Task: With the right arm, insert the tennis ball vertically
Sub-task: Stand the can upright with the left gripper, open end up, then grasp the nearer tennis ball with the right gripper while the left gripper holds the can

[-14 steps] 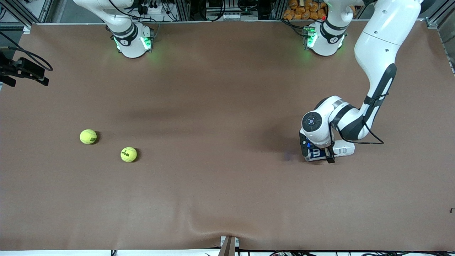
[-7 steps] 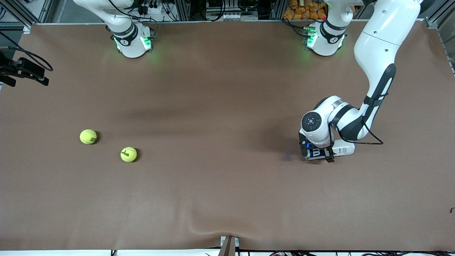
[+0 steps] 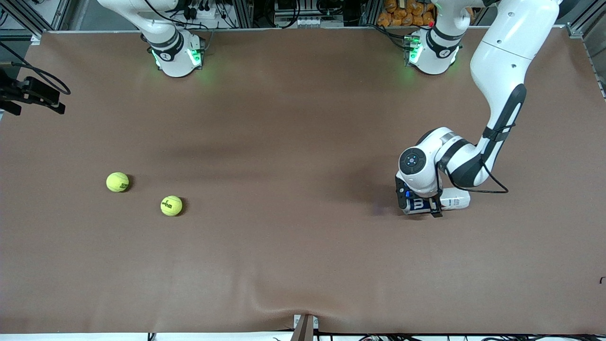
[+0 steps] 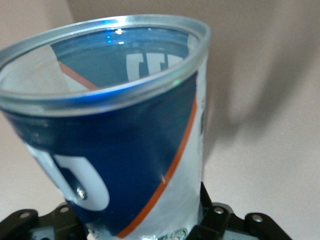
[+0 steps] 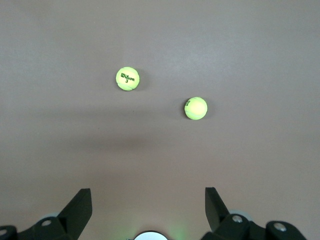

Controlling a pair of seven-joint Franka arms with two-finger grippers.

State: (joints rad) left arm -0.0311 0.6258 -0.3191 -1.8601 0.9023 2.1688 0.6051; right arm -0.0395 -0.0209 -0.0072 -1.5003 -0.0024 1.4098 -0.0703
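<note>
Early stage. Left gripper [image 3: 419,206] low at bench [image 3: 303,265], left arm's end, fingers pinching can [image 3: 445,202] lying on its side. Right gripper [image 5: 148,207] high over tennis balls [image 3: 171,205], fingers spread, empty. Still to do: stand can upright, pick ball, drop in.

Counter: a wide counter [image 3: 284,142] under a plain brown cover filled nearly the whole front view.
Cover: it puckered into a fold [image 3: 265,298] at 6 o'clock, above a small metal bracket [image 3: 305,326].
Frame: aluminium rails [image 3: 265,14] and cables ran along 12 o'clock.
Store: orange packets [image 3: 402,12] sat at 1 o'clock.
Light: soft, even, with faint shadows.
</note>
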